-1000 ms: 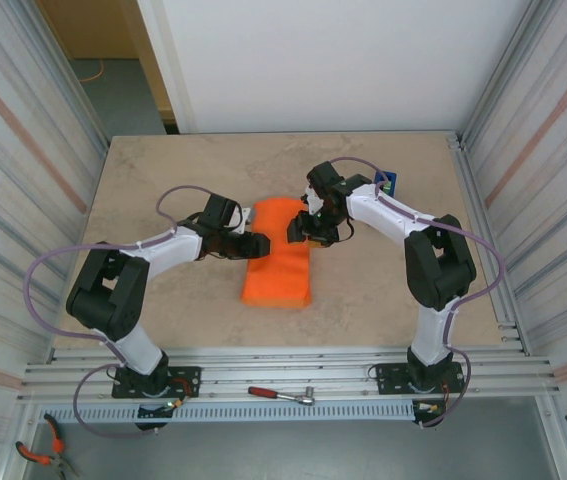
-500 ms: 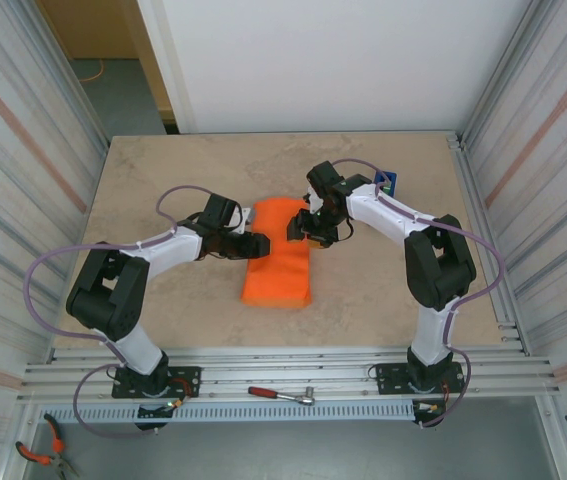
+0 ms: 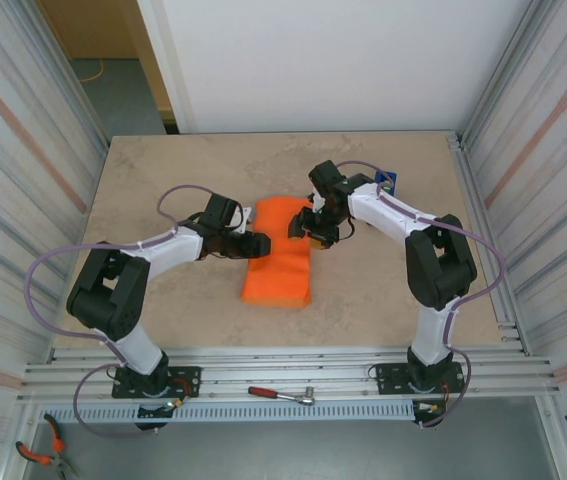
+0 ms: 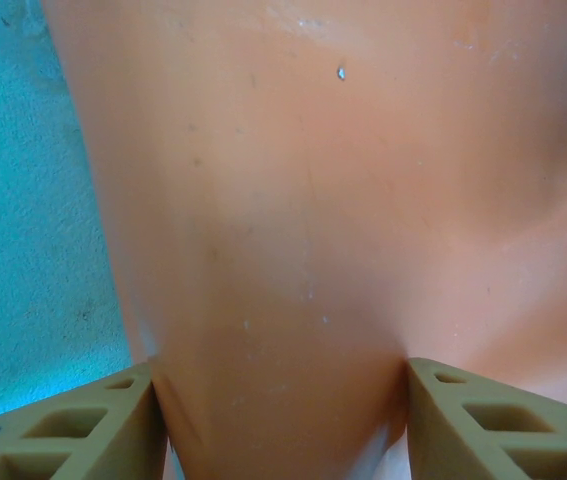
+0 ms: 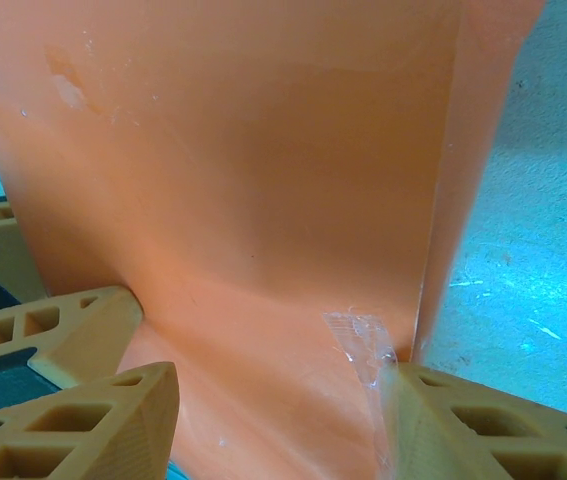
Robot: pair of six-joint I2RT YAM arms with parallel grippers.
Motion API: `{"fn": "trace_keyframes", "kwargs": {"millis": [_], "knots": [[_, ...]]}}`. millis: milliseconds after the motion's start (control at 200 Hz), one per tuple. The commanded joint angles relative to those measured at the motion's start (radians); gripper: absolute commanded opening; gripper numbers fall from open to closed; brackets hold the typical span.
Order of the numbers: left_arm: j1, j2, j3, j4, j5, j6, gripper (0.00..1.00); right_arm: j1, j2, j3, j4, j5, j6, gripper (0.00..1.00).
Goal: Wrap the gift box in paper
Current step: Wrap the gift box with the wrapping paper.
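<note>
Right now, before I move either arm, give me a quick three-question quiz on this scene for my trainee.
1. True or false: the paper lies spread out as one flat sheet.
2. What fills the gap between the left jaws? A) the paper B) a blue cup C) nothing
3. Fill in: the clear strip stuck on the paper beside the right jaws is ____.
Key: 1 false; 2 A; 3 tape.

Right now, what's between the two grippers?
The paper, a folded orange bundle, lies between the left gripper and the right gripper in the top view.
</note>
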Motion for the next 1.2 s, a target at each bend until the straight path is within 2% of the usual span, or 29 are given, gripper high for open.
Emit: {"fn": "trace_keyframes", "kwargs": {"millis": [0, 346, 581, 787, 887, 1032, 1198], "knots": [[-0.012, 0.083, -0.049, -0.144, -0.158, 0.031, 0.58, -0.024, 0.019, -0.005, -0.091, 0.062, 0.027, 0.56], [-0.012, 0.084, -0.049, -0.144, -0.158, 0.031, 0.57, -0.02, 0.017, -0.002, -0.088, 0.059, -0.098, 0.56], [-0.012, 0.081, -0.05, -0.144, -0.16, 0.031, 0.57, -0.031, -0.107, -0.048, -0.045, 0.057, -0.153, 0.56], [-0.012, 0.082, -0.049, -0.144, -0.161, 0.031, 0.57, -0.035, -0.161, -0.072, 0.011, -0.093, -0.203, 0.52], [-0.013, 0.081, -0.049, -0.144, -0.16, 0.031, 0.57, -0.034, -0.138, -0.059, 0.007, -0.118, -0.214, 0.43], [-0.013, 0.085, -0.048, -0.144, -0.16, 0.031, 0.57, -0.03, -0.104, -0.036, -0.006, -0.123, -0.228, 0.18], [-0.014, 0.084, -0.048, -0.144, -0.162, 0.032, 0.57, -0.025, -0.08, -0.013, -0.022, -0.109, -0.241, 0.04]]}}
